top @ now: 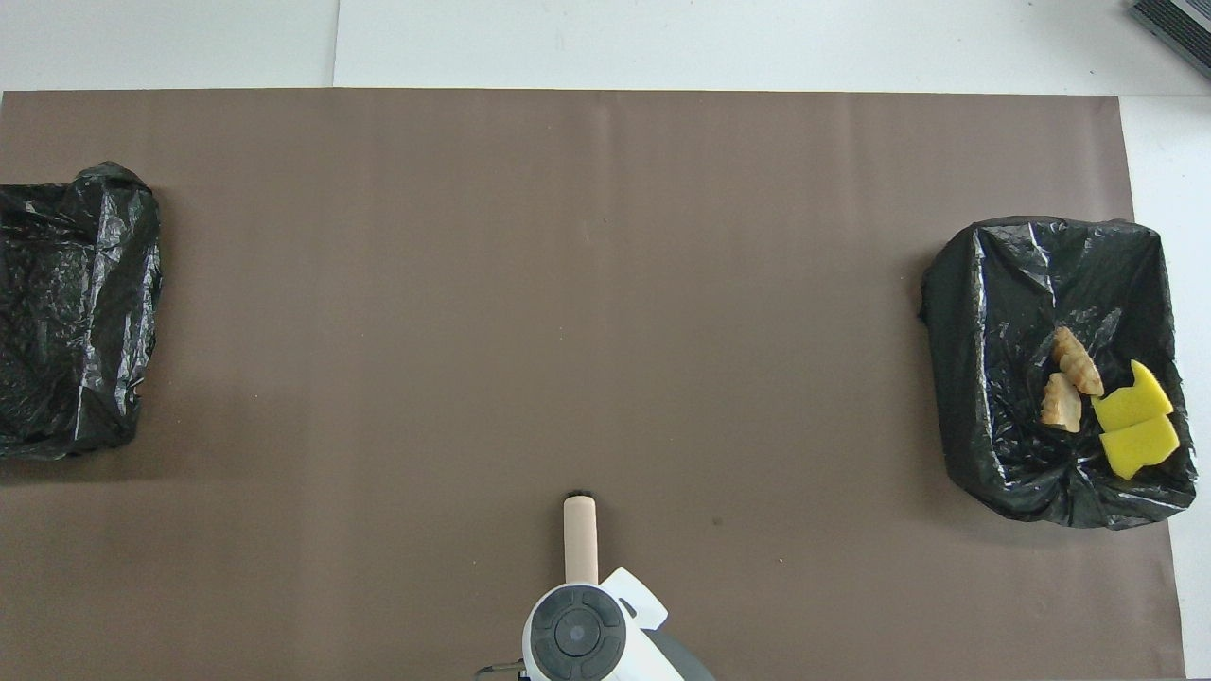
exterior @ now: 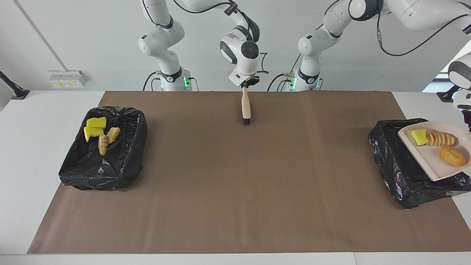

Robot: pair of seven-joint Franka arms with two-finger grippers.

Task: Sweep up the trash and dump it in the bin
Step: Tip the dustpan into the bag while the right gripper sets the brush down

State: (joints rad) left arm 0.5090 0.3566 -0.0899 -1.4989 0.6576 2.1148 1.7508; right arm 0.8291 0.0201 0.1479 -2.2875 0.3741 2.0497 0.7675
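The right gripper [exterior: 245, 85] pinched the top of the brush [exterior: 245, 106], which hung bristles down, its length running away from the robots. The left gripper [exterior: 467, 123] carried the dustpan [exterior: 427, 156] over the black-lined bin [exterior: 390, 162]; how far its fingers stood apart I cannot tell. Three trash pieces [exterior: 439, 139] lay in the dustpan, four others [exterior: 98, 132] in the second bin [exterior: 121, 165].

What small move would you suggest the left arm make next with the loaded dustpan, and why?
Probably tip the dustpan downward. The left gripper holds it over the black bin at that arm's end, and a green-backed sponge, a striped croissant piece and a brown nugget lie on it, so tilting should slide them in. The right gripper waits at the brush handle.
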